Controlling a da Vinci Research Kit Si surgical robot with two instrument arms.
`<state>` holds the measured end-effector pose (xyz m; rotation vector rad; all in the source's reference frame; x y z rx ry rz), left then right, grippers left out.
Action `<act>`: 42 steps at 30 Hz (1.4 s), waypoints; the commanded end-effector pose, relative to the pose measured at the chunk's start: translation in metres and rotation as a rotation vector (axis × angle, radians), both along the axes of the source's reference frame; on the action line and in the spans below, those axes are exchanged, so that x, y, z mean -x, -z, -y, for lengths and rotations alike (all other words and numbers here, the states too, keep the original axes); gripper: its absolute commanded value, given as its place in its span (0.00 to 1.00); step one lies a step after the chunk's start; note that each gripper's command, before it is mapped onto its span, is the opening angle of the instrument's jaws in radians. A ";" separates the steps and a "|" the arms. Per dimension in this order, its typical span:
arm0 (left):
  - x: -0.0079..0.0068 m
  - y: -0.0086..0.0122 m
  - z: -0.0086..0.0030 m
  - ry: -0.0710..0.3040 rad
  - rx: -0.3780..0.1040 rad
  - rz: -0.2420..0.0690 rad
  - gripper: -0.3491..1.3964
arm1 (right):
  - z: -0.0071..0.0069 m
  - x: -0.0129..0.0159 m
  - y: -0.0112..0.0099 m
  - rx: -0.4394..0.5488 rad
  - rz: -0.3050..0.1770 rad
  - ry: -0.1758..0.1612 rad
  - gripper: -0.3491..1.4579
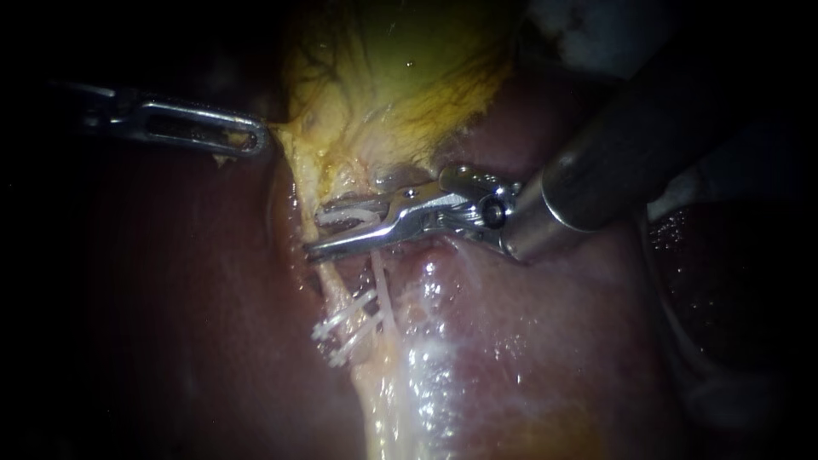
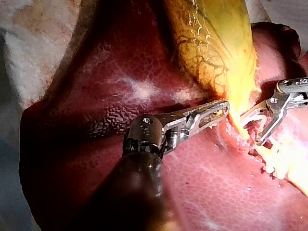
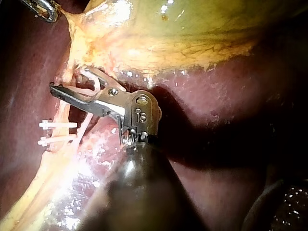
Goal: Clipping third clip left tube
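Observation:
My right instrument comes in from the upper right. Its jaws stand wide apart with a white clip seated between them. They straddle the left tube just below the gallbladder. Lower on that tube sit two white clips side by side. A second pale tube runs just to the right. My left instrument is shut on the yellow gallbladder edge and holds it out to the left. The right wrist view shows the loaded jaws above both clips.
Dark red liver lies all around, with a wet glistening patch below the jaws. The thick shaft of my right instrument crosses the upper right. In the left wrist view a white cloth lies beyond the liver.

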<state>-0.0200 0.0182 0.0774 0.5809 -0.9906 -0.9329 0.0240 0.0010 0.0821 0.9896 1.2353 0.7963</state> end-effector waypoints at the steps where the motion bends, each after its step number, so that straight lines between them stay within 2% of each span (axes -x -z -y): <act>1: 0.0000 0.0000 0.0000 0.000 0.000 0.000 0.00 | 0.0000 0.0000 0.0001 0.000 -0.001 0.001 0.49; 17: 0.0000 0.0000 0.0000 0.000 0.000 0.000 0.00 | 0.0003 0.0040 0.0009 -0.028 -0.013 0.023 0.49; 23: -0.0001 0.0000 0.0000 0.000 0.000 0.000 0.00 | 0.0006 0.0049 0.0009 -0.040 -0.011 0.057 0.49; 34: -0.0001 0.0000 0.0000 0.000 0.000 0.000 0.00 | 0.0016 0.0062 0.0007 -0.088 -0.015 0.095 0.49; 42: -0.0001 0.0000 0.0000 0.000 0.000 0.000 0.00 | 0.0033 0.0063 -0.0005 -0.115 -0.008 0.119 0.49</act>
